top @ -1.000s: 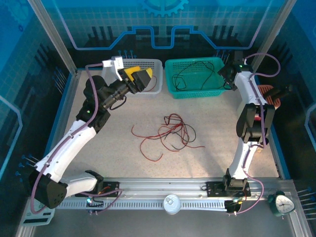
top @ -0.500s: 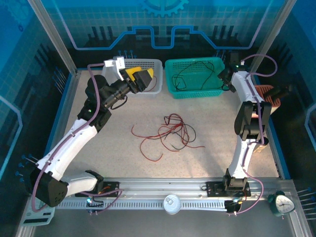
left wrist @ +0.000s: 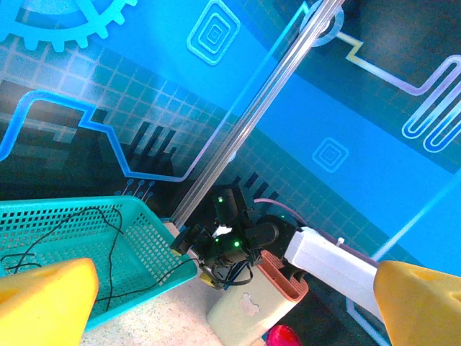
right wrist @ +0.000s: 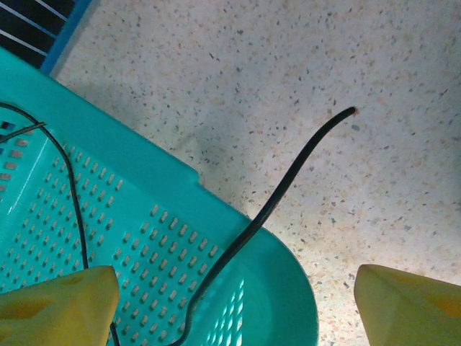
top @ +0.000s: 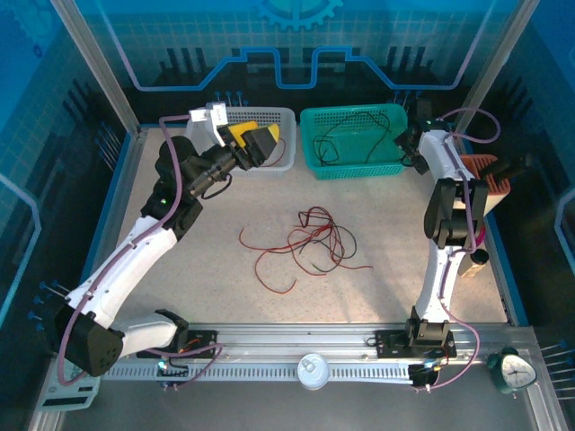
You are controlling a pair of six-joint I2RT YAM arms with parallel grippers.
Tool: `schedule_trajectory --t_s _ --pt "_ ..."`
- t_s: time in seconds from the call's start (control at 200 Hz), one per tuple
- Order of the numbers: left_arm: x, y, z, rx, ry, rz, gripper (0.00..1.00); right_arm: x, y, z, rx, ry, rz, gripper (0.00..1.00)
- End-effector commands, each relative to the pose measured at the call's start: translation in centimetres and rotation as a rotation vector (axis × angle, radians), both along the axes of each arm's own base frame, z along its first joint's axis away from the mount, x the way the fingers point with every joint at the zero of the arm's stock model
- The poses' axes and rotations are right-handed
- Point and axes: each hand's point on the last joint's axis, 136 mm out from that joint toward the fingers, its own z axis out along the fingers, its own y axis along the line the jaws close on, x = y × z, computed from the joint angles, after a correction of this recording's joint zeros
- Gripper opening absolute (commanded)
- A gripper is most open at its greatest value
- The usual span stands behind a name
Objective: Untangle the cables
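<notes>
At the corner of the green basket (right wrist: 155, 176) the right gripper (right wrist: 234, 299) hangs wide apart, seemingly gripping nothing; a black cable (right wrist: 277, 194) drapes over the rim, set apart; red cables (top: 305, 238) lie tangled mid-table; the left gripper (left wrist: 230, 303) gapes empty.

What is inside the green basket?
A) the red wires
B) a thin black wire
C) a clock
B: a thin black wire curls inside the green basket, with one end poking out over its rim, while the red wires lie out on the table.
</notes>
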Motion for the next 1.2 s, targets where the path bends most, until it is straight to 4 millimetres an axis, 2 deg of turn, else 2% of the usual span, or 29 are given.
schedule_trajectory --t_s 0.0,0.255,0.495,0.73,0.89,0.965,1.035,1.115,1.195 --pt "-0.4 -0.5 0.4 -0.004 -0.014 -0.026 0.99 0.5 -0.7 -0.4 0.048 -0.028 -0.065 0.86" --pt "-0.2 -0.6 0.3 0.000 -0.009 -0.025 0.99 2.1 -0.8 0.1 0.094 -0.151 -0.030 0.83" --pt "0.1 -0.8 -0.1 -0.009 0.001 -0.031 0.99 2.4 -0.6 0.5 0.106 -0.185 0.006 0.81" --pt "0.0 -1.1 0.0 -0.015 0.002 -0.038 0.99 3.6 1.9 1.1 0.172 -0.248 0.098 0.59" --pt "-0.2 -1.1 0.2 -0.016 0.000 -0.039 0.99 3.6 3.7 1.3 0.176 -0.246 0.156 0.57" --pt "-0.3 -1.1 0.3 -0.016 -0.001 -0.040 0.99 3.5 4.5 1.4 0.185 -0.247 0.182 0.61" --pt "-0.3 -1.1 0.3 -0.015 0.000 -0.039 0.99 3.4 4.9 2.2 0.169 -0.255 0.208 0.72" --pt "-0.3 -1.2 0.3 -0.016 0.001 -0.040 0.99 3.1 4.5 3.4 0.136 -0.267 0.205 0.84" --pt "-0.3 -1.3 0.3 -0.016 0.000 -0.043 0.99 2.6 3.4 4.5 0.121 -0.284 0.168 0.88"
